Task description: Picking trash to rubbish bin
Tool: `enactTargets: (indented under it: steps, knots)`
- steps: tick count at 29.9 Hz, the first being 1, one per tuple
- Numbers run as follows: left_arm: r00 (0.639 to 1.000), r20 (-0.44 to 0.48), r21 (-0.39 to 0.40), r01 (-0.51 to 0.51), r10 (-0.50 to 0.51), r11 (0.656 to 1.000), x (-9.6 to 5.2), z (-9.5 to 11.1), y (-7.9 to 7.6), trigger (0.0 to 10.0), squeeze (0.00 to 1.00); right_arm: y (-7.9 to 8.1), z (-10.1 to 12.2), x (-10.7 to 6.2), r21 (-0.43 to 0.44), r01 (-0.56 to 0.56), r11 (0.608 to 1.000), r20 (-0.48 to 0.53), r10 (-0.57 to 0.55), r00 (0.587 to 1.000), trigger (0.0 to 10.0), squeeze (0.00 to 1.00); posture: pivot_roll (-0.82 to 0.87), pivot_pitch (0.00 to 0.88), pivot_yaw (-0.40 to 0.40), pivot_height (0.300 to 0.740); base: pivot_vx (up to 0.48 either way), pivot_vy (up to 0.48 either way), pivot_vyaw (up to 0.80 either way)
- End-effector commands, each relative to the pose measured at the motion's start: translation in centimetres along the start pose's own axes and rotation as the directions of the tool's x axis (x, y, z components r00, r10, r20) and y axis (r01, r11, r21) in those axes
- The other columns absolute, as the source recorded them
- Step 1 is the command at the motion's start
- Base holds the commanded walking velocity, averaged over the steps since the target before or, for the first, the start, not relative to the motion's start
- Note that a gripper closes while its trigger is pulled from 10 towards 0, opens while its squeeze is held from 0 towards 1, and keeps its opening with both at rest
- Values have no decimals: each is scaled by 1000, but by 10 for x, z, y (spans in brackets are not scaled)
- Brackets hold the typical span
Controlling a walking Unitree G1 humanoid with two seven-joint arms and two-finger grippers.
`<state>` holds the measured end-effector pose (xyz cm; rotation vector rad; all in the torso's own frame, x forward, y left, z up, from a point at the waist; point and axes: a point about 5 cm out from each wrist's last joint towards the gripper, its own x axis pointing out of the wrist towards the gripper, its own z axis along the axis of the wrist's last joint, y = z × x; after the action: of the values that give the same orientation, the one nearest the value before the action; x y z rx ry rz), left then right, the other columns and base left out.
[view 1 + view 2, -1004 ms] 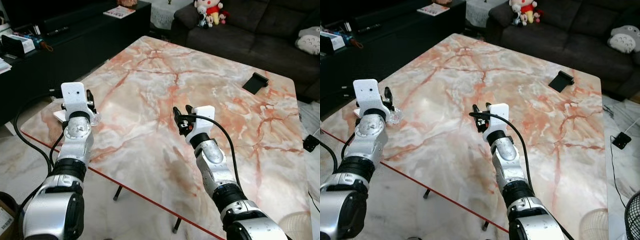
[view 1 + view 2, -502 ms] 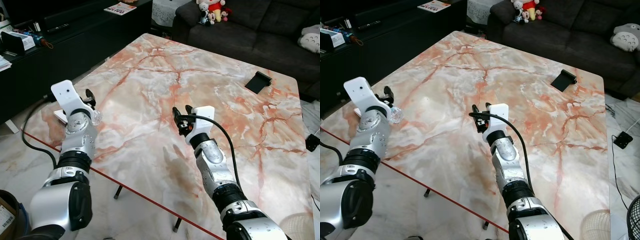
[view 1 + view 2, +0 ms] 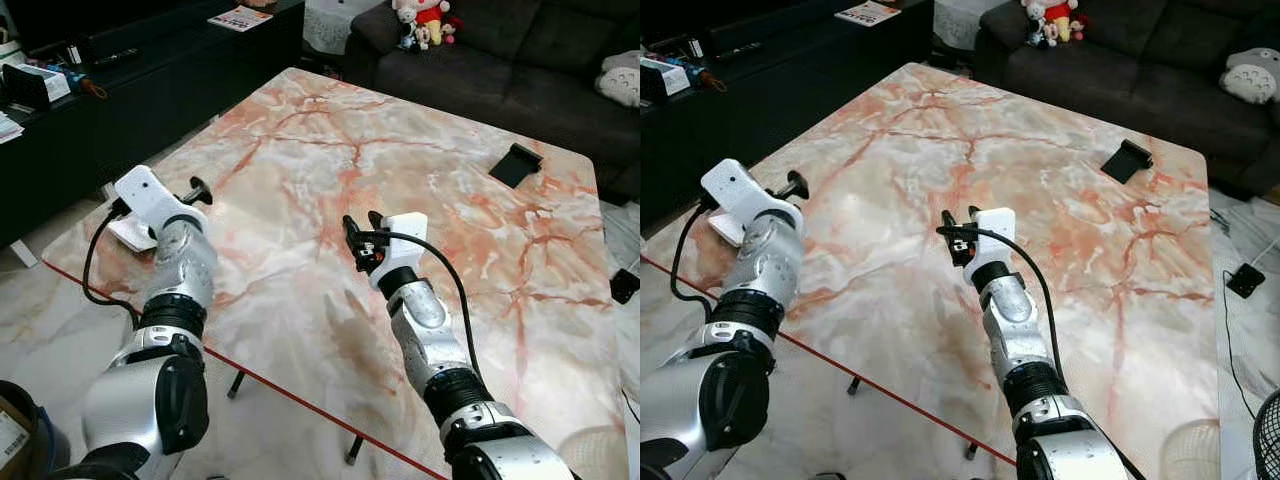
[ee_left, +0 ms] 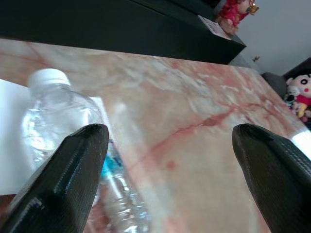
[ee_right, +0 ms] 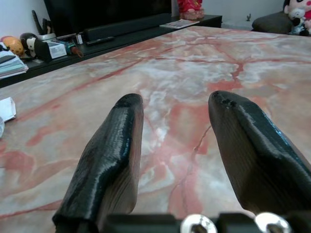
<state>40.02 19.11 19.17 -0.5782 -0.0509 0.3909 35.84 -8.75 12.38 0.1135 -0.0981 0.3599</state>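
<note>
Marble table [image 3: 420, 130]. Near its left corner, a clear plastic bottle [image 4: 63, 126] lying on white paper [image 3: 128, 232]. Left gripper [image 4: 170, 160] spread wide and empty beside it, apparently lining up a grasp. Right gripper [image 3: 360, 238] parted, empty, hovering mid-table.

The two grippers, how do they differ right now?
The left gripper has its jaws spread wide beside a clear plastic bottle at the table's near-left corner. The right gripper has a narrower gap and hovers over bare marble mid-table. Both are open and hold nothing.
</note>
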Motion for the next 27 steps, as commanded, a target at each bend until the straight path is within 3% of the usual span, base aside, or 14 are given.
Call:
enactTargets:
  steps: [1,7,8,14,27]
  knots:
    - [1000,17,-63,19,-18,998,1,11,-12,10000,0,-3,2,-1,7,5,1000,13,-5,1000,10000,0,99,103,-115,740,0,0,0]
    - [998,40,-94,-52,56,994,2,19,-7,10000,0,-1,1,-1,17,-8,1000,17,8,1000,10000,0,99,105,-112,740,0,0,0]
    - [990,61,-47,-125,127,991,0,19,-1,10000,0,0,1,-1,18,-13,1000,17,13,1000,10000,0,99,105,-112,740,0,0,0]
    - [970,77,60,-237,232,970,-2,16,10,10000,0,1,0,-2,19,-22,1000,14,21,1000,10000,0,100,106,-113,740,0,0,0]
    - [955,1,120,-295,297,948,-2,-1,20,10000,0,2,-2,-3,23,-32,999,11,32,999,10000,0,100,108,-111,740,0,0,0]
